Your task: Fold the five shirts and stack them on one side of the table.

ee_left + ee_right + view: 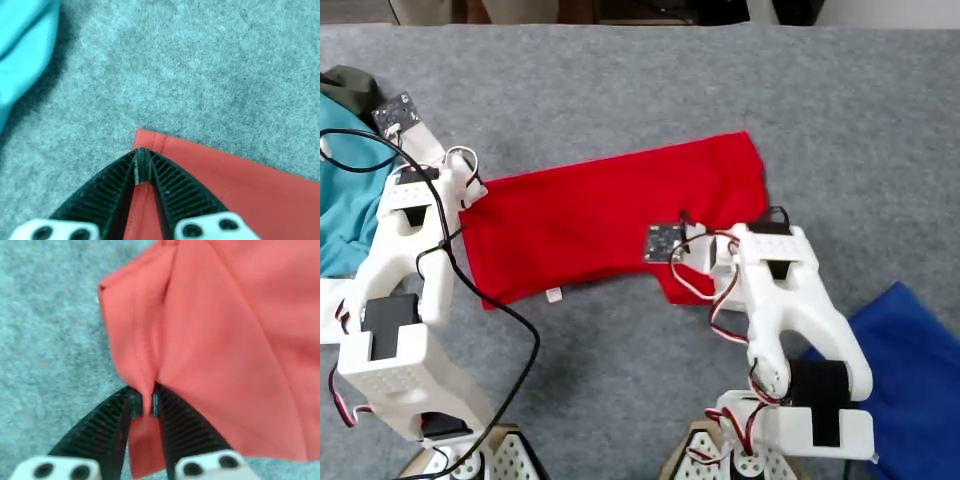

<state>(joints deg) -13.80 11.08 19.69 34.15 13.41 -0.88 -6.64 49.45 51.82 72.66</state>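
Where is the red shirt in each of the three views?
High view: red shirt spread across the middle.
Left wrist view: its corner, pinched in the left gripper.
Right wrist view: a fold, pinched in the right gripper.
Shared landmark: the grey table.

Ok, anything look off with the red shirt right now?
The red shirt lies askew, slanting across the table rather than square to its edge. Cloth bunches into a ridge where the right gripper pinches it; the left gripper pinches near one corner. Nothing looks torn.
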